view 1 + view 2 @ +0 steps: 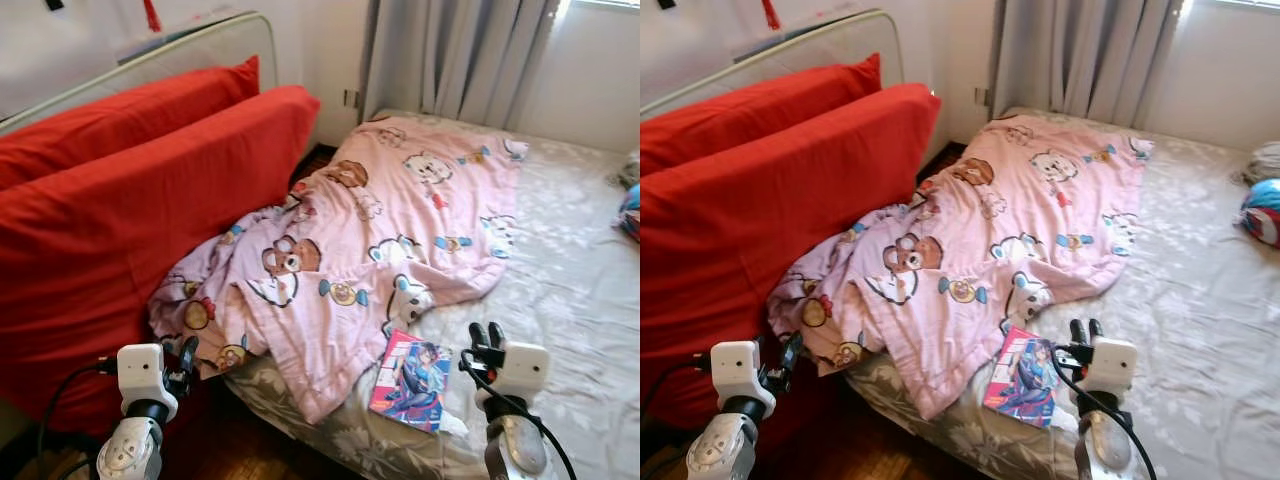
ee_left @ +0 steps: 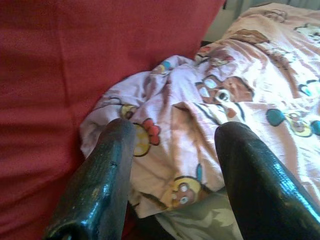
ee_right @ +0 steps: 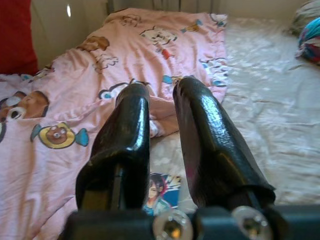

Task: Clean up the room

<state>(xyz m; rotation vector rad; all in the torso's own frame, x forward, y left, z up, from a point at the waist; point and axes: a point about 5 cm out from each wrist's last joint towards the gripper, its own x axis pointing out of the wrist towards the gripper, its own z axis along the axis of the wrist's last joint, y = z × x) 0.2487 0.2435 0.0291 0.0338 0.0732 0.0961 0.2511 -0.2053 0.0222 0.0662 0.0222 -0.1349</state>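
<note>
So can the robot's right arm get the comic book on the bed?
Probably yes. The comic book lies flat on the bedsheet near the bed's edge, just beside the right gripper, and nothing sits between them. Only a corner of the pink blanket is close by.

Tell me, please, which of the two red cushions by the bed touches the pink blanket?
The front red cushion, the lower and nearer one: the pink blanket bunches against its face. The rear red cushion stands behind it, against the wall.

Two red pillows (image 1: 150, 190), one blanket (image 1: 380, 230), one comic book (image 1: 410, 380).
</note>
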